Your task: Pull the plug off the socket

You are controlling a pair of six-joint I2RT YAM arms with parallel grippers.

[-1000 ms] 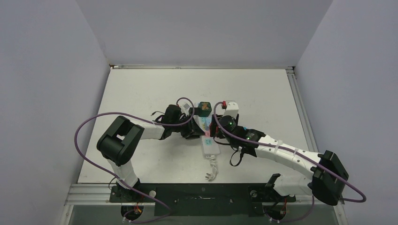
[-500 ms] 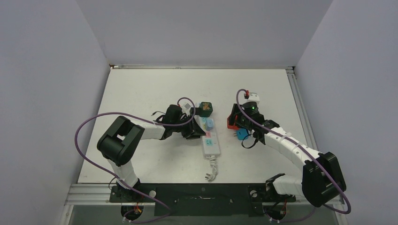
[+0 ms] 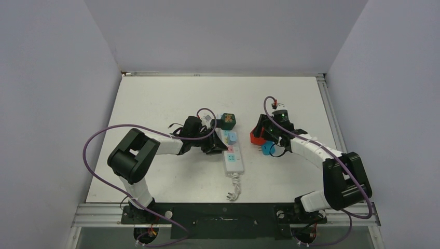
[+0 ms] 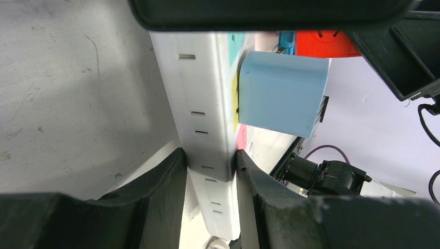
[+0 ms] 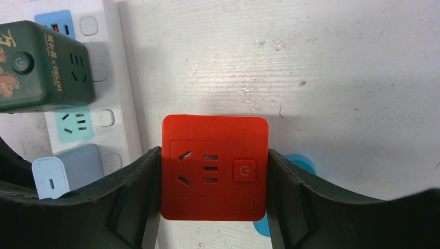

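Note:
The socket, a long white power strip [image 3: 233, 158] with pastel outlets, lies mid-table. My left gripper [image 3: 212, 145] is shut on its long sides; the left wrist view shows the fingers [image 4: 155, 181] clamping the strip [image 4: 205, 104]. A dark green cube plug [image 3: 227, 120] and a light blue plug [image 3: 232, 137] sit in the strip. My right gripper [image 3: 259, 135] is shut on a red cube plug [image 3: 254, 138], held clear of the strip on its right. In the right wrist view the red plug [image 5: 214, 167] sits squarely between the pads [image 5: 137, 197].
A blue disc [image 3: 268, 149] lies on the table just right of the red plug, partly under it in the right wrist view [image 5: 302, 163]. The strip's short white cord [image 3: 235, 188] trails toward the near edge. Purple cables loop around both arms.
My right gripper has pulled the red plug off the strip and carried it to the right. The strip stays clamped by my left gripper, with the light blue plug now uncovered.

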